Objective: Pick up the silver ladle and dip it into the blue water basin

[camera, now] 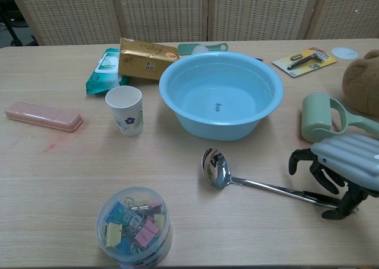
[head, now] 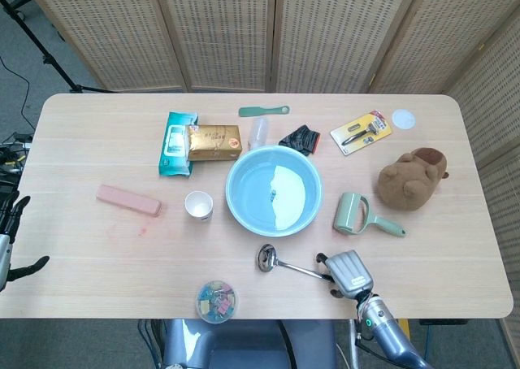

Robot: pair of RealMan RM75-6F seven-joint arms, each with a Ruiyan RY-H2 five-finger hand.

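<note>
The silver ladle (head: 280,262) lies flat on the table in front of the blue water basin (head: 252,200), bowl to the left and handle (camera: 278,190) running right. In the chest view the basin (camera: 195,122) holds water behind the ladle's bowl (camera: 214,167). My right hand (head: 349,273) hovers over the far end of the handle; its fingers (camera: 323,173) curve down on either side of it with a gap, and the thumb sits close by the handle tip. My left hand (head: 8,240) hangs off the table's left edge, fingers spread, holding nothing.
A green lint roller (camera: 323,116) lies just behind my right hand, a brown plush toy (head: 413,176) beyond it. A paper cup (camera: 125,109) stands left of the basin. A jar of clips (camera: 134,226) sits at the front edge. A pink case (head: 128,200) lies far left.
</note>
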